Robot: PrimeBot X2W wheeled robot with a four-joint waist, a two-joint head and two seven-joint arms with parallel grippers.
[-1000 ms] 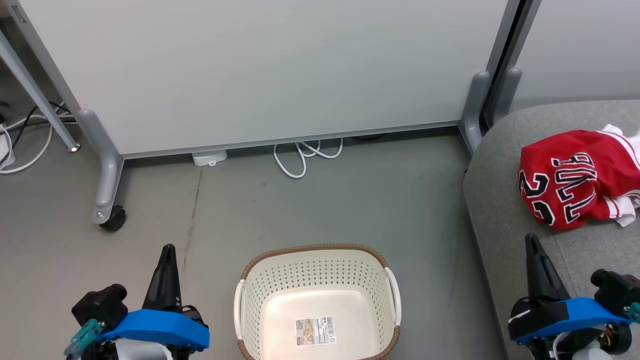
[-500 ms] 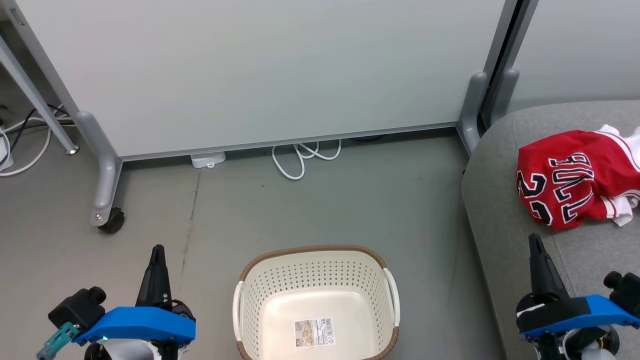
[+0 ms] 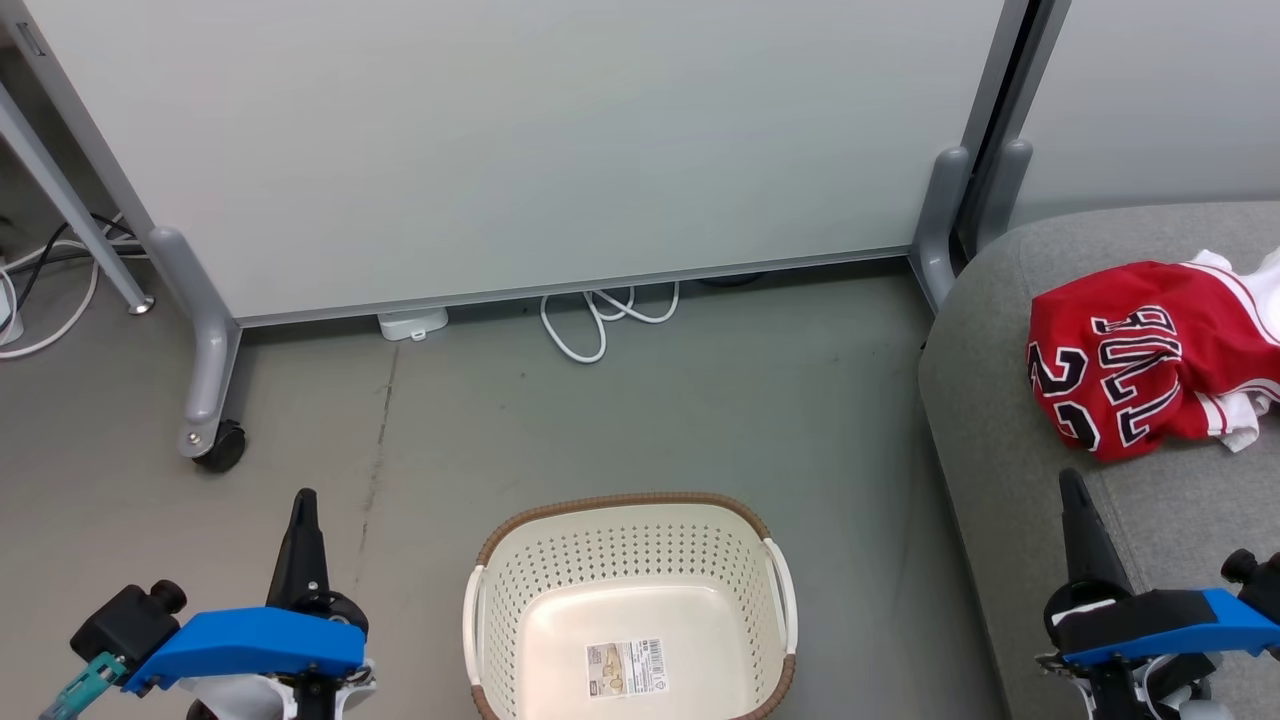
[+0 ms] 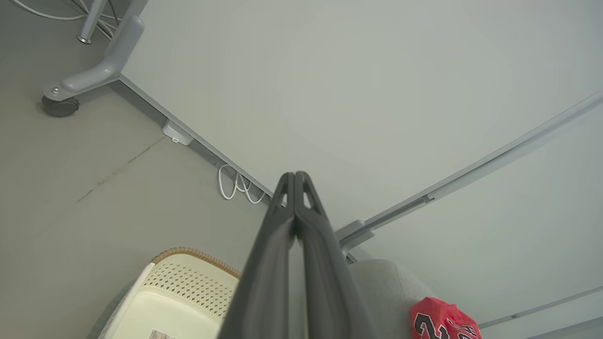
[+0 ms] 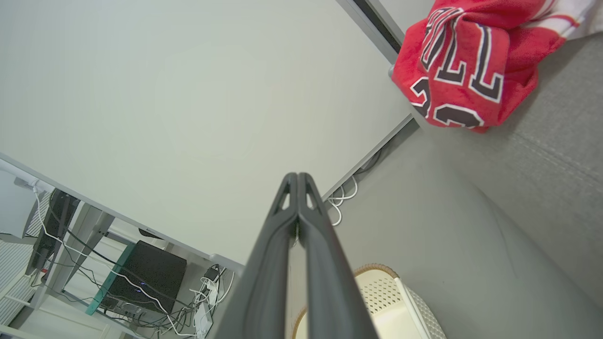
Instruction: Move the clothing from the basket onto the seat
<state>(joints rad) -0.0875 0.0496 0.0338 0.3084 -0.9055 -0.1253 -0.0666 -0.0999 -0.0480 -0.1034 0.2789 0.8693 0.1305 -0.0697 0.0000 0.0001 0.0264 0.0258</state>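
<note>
Clothing (image 3: 1140, 360) is lying crumpled on the seat (image 3: 1000, 440), near the head view's right edge and well apart from the basket (image 3: 620, 545). The basket is sitting on the floor (image 3: 700, 400), with a sticker (image 3: 626, 668) showing on its bottom. Left gripper (image 3: 303, 497) and right gripper (image 3: 1072, 482) are each holding their fingers pressed together, grasping nothing, one on either side of the basket.

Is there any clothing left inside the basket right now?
No, the basket holds just a sticker on its floor, while the red clothing lies on the grey seat.
</note>
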